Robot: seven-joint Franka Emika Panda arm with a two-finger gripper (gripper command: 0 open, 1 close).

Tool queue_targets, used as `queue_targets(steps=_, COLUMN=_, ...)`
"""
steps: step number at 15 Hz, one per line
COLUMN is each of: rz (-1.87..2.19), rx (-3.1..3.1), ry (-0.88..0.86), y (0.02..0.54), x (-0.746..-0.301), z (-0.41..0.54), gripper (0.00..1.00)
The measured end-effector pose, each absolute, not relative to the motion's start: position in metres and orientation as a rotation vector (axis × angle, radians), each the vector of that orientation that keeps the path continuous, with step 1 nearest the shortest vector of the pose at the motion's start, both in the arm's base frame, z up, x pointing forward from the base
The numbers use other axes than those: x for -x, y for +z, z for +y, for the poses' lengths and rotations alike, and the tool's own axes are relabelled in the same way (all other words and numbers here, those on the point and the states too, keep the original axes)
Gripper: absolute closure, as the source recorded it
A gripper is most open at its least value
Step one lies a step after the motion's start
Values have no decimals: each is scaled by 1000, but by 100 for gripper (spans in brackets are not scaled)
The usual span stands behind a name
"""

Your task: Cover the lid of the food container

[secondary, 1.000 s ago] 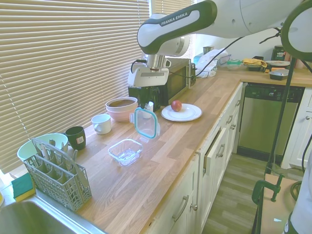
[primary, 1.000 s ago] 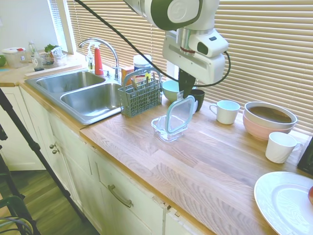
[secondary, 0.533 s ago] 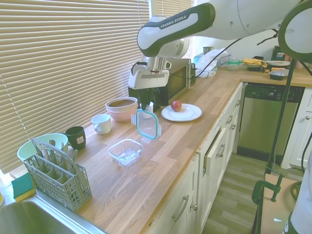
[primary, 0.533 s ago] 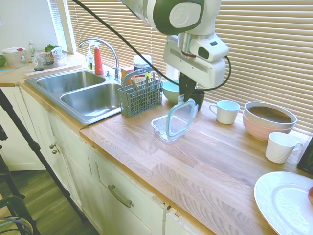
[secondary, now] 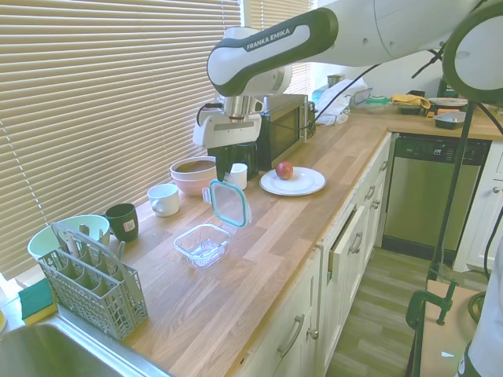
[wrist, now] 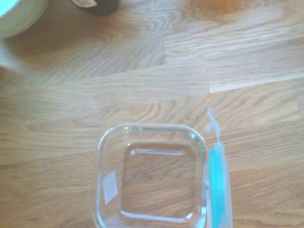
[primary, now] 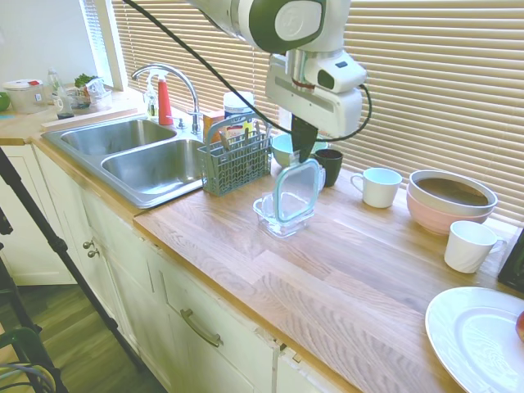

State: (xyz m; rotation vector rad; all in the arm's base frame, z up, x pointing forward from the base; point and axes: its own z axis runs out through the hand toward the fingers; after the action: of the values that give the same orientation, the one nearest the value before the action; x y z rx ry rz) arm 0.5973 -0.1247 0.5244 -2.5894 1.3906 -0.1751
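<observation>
The food container (primary: 281, 219) is a small clear square dish on the wooden counter (primary: 344, 270), also seen in the second exterior view (secondary: 202, 243) and filling the lower wrist view (wrist: 152, 175). My gripper (primary: 302, 157) is shut on the top edge of the lid (primary: 296, 190), a clear panel with a teal rim. The lid hangs nearly upright, its lower edge just over the container's far side. From the other side the lid (secondary: 229, 203) tilts above the dish below the gripper (secondary: 218, 179). In the wrist view the lid (wrist: 219, 185) shows edge-on beside the dish.
A grey cutlery basket (primary: 235, 160) and the sink (primary: 139, 155) lie on one side. Behind are a mint bowl (primary: 286, 148), a dark cup (primary: 332, 164), white mugs (primary: 379, 186), a pink bowl (primary: 450, 199) and a white plate (primary: 479, 336). A microwave (secondary: 279, 126) stands further along.
The arm has moved the lid only slightly. The gripper stays shut on the lid; the container has not moved.
</observation>
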Motion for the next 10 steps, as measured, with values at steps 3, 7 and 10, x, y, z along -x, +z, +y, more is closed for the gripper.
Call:
queue_targets(steps=3, rz=1395, rx=2606, ry=-168, y=523, x=-605, z=-109, gripper=100)
queue_targets(steps=7, rz=1409, rx=2611, ry=-168, y=520, x=-611, z=-101, gripper=100)
queue_targets(steps=10, rz=1438, rx=2589, ry=-191, y=530, x=-605, z=-116, gripper=100)
